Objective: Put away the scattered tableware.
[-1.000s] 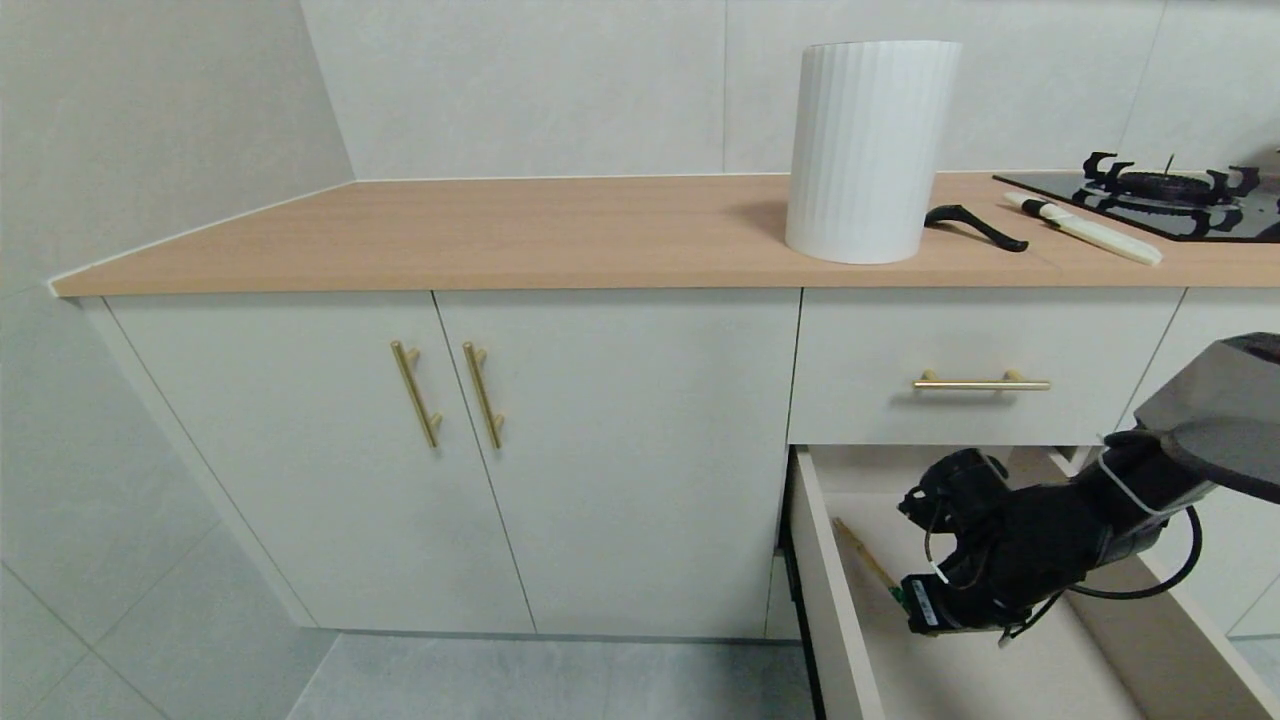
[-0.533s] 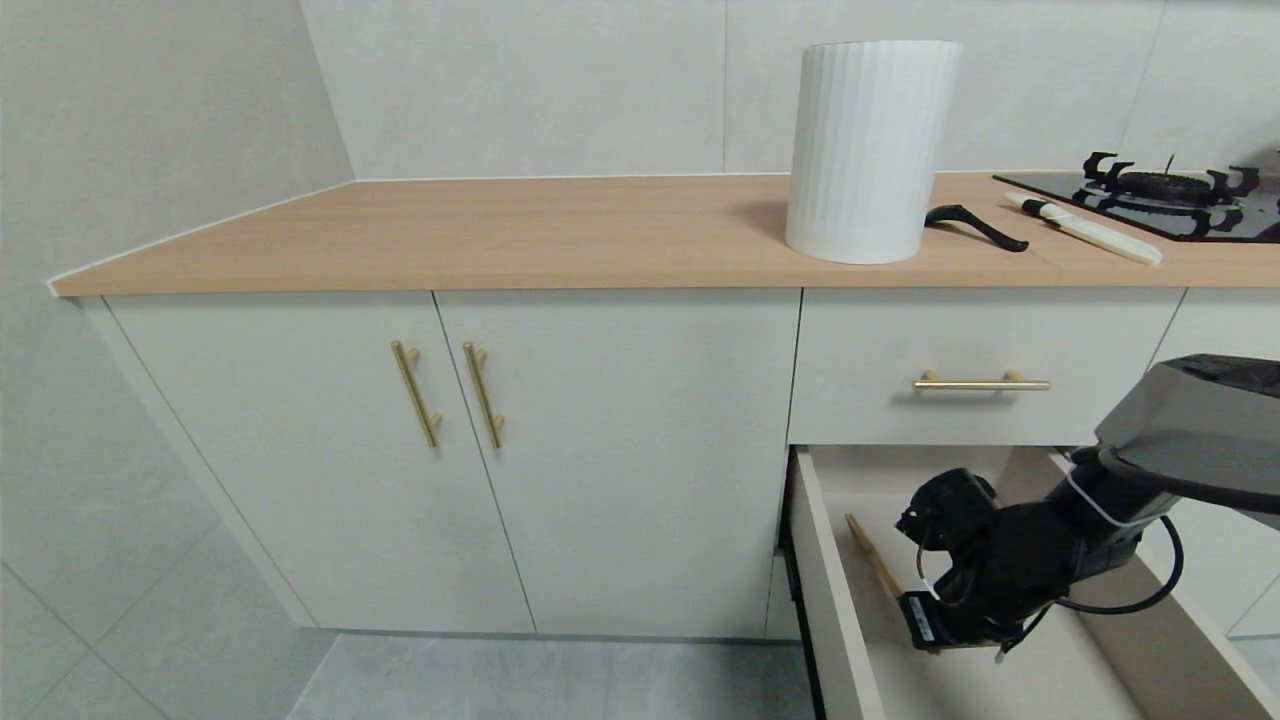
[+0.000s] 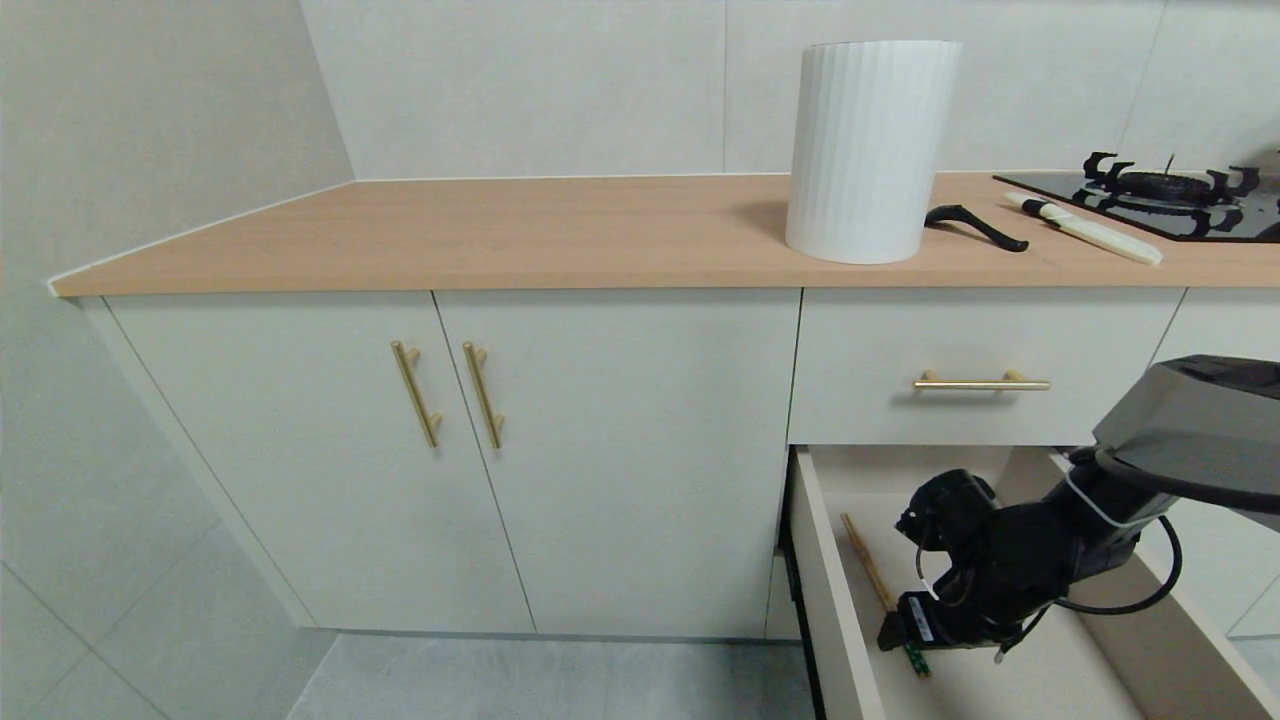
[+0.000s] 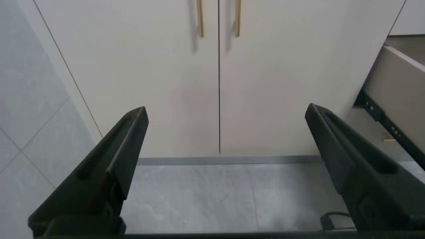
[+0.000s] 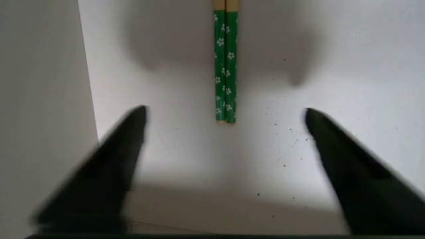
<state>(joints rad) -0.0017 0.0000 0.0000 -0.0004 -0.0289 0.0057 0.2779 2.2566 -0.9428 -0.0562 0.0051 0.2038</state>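
As they lie in drawer (image 3: 828,580), chopsticks (image 5: 225,60): paired, wood, green floral ends | R hand (image 5: 224,115) spread above

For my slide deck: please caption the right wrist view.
Open right pincer over green-patterned chopsticks lying flat in the drawer.

The right arm (image 3: 1195,430) wears a smooth grey shell that ends in a bulky black wrist block (image 3: 1020,565), crossed by a thin white line and trailed by a looping black cable (image 3: 1172,572) (a small white label (image 3: 924,621) sits near the tip), while the left gripper (image 4: 226,174) and right gripper (image 5: 219,174) have long, flat, tapering black fingers (image 4: 106,174).
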